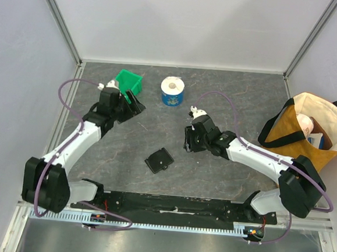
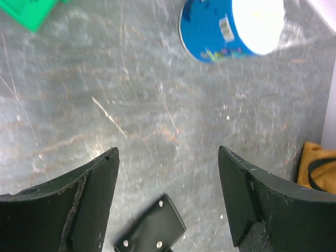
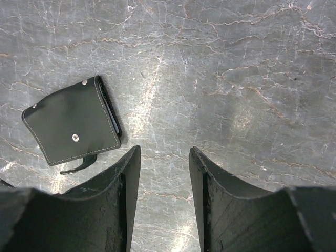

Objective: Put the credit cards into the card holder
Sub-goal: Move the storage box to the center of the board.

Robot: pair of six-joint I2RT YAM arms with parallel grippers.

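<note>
A grey marbled table [image 1: 240, 108] fills the floor of a white-walled enclosure. At its right edge stands a mustard and cream canvas tote bag [image 1: 332, 124] with black handles, its mouth open. The white left arm [image 1: 73, 145] reaches up the left side, and the white right arm [image 1: 259, 156] stretches in from the right toward the middle. Near the back left sits a green plastic bin [image 1: 129, 82], with a white roll in a blue wrapper [image 1: 173, 91] a little to its right, the two apart

The card holder [image 1: 160, 160], a small black, nearly square stitched wallet, lies folded shut and flat on the table near the middle, between the two arms and touched by neither. Its small snap tab [image 3: 79, 165] juts from the near edge in the right wrist view

The left gripper [image 1: 134, 104] hangs just beside the bin, its fingers spread wide over bare table with nothing between them. The right gripper [image 1: 189, 142] hovers near the wallet's right side, its fingers a moderate gap apart, also holding nothing
</note>
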